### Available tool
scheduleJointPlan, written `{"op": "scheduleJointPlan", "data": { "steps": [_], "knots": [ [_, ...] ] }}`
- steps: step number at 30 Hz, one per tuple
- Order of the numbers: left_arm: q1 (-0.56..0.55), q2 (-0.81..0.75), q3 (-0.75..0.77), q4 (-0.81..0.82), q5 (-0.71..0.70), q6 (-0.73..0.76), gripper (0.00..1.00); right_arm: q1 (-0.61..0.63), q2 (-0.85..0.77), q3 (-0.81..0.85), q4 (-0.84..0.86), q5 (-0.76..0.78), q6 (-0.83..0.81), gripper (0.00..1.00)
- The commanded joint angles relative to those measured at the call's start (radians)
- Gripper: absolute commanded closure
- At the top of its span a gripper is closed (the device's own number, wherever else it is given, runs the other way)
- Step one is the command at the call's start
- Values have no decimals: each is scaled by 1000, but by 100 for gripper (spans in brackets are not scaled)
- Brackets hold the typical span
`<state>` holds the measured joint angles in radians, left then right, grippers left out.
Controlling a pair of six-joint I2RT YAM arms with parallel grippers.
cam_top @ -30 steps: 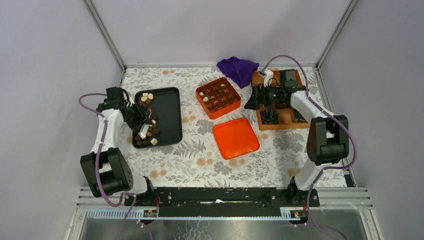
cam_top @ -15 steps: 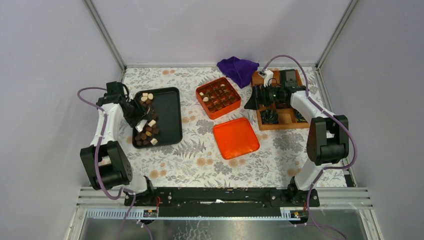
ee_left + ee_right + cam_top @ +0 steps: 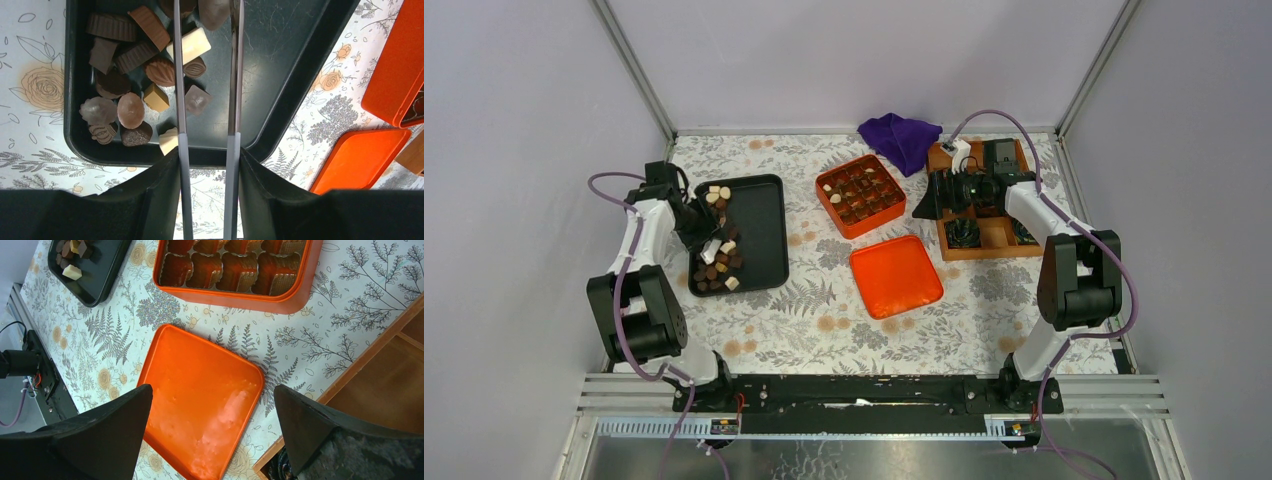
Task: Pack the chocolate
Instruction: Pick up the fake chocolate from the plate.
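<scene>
Step in hand, as I read it: pick one piece from the tray for the box. Left gripper (image 3: 712,236) hangs over the black tray (image 3: 280,75), fingers (image 3: 178,90) a narrow gap apart. Nothing seen clamped, though the tips run off the top of the wrist view. Chocolates (image 3: 131,109) lie loose, crowded at the tray's left side. More sit in cells of the orange box (image 3: 235,299), whose near row looks empty. A square brown piece (image 3: 197,100) lies in the gap, touching no neighbour: best candidate. A white bar (image 3: 189,45) and a leaf-shaped piece (image 3: 194,66) sit under or against the left finger, so descend straight and centre on the square, or they get shoved. Close gently; smooth pieces may squirt out. Right gripper (image 3: 210,390) is spread wide and empty, between the orange box and the wooden box (image 3: 994,232). Lid (image 3: 200,440) lies off, near the orange box.
</scene>
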<state>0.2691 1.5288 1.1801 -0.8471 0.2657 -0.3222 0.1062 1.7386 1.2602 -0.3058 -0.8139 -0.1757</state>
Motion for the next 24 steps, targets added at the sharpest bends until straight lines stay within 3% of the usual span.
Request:
{"op": "scheduleJointPlan", "data": {
  "steps": [1,12,24],
  "knots": [
    [-11,17,46,54,-14,-4,54,-3,7,41,5,-28,-7,0],
    [-44,33,37,54,-37,-10,59,-3,10,42,2,-25,-8,0],
    [-51,-31,27,66,26,1,87,-3,10,44,0,-27,-10,0]
  ]
}}
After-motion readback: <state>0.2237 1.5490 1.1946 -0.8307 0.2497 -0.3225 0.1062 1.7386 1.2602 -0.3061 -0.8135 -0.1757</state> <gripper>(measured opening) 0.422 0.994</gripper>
